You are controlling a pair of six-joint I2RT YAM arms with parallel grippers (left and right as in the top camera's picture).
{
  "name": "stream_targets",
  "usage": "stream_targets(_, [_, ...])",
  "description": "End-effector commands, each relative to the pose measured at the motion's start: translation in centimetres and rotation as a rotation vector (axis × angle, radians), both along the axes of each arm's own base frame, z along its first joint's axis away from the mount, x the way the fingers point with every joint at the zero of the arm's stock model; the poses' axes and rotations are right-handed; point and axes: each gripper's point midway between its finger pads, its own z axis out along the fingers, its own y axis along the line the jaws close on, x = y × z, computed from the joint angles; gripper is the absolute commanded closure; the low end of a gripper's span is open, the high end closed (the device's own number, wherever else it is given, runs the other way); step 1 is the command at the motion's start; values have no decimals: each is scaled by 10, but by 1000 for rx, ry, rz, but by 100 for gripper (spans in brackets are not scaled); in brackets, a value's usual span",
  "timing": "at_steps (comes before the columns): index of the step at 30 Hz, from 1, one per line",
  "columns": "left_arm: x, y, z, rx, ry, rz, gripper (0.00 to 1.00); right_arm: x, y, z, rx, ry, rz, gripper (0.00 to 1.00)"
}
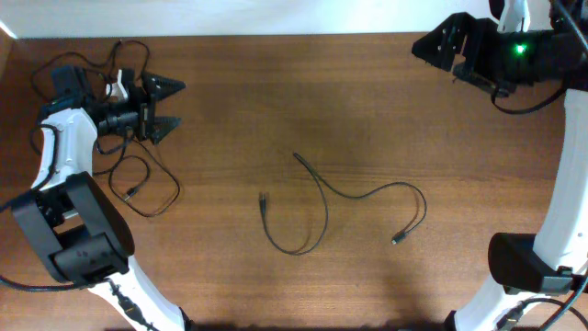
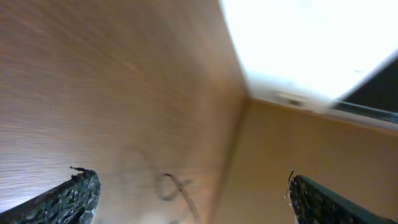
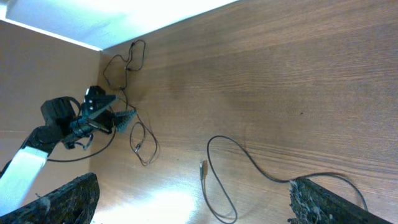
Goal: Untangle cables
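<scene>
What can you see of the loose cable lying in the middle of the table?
The middle cable is a thin black cord, seemingly one piece, lying flat on the wooden table. It folds at one sharp bend: one part curls down into a hook shape, the other snakes off sideways. Each end carries a small plug. It looks unknotted, and only the table touches it.

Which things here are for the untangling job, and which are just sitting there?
For the job:
- loose cables in the middle of the table
- looped cables beside the left gripper

Just there:
- wooden table
- thick black cable wired to the right arm
</scene>
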Motion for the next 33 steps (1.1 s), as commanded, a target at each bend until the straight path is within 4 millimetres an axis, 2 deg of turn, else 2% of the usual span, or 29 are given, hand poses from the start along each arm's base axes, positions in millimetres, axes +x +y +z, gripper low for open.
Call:
stream_targets(1, [-5,30,-10,331,8,34,1,1,-2,-3,-30,-5,0,2])
stream_targets(4, [-22,67,17,618,68,142,1,1,-2,-3,-30,-4,0,2])
stream_targets(8, [-45,99,65,893,73,271,1,3,-2,-5,-30,0,0,2])
stream_targets(9, [-52,106,69,939,91,292,1,4,-2,-6,-30,4,0,2])
stream_targets(11, [-62,116,65,994,155,321,1,5,0,-9,-29,12,4,2])
stream_targets(14, [-72,131,40,1020,295,393,1,5,7,-11,-29,19,23,2])
stream_targets(20, [-55,136,-19,1007,389,338,1,3,31,-17,-34,29,83,2])
stream_targets(25, [-45,142,-62,992,446,325,11,2,36,-19,-49,31,94,2])
stream_targets(29, [-38,139,-87,965,470,312,23,3,36,-18,-49,28,94,2])
stream_targets(33, [-34,140,-112,956,498,307,24,4,37,-19,-49,28,94,2])
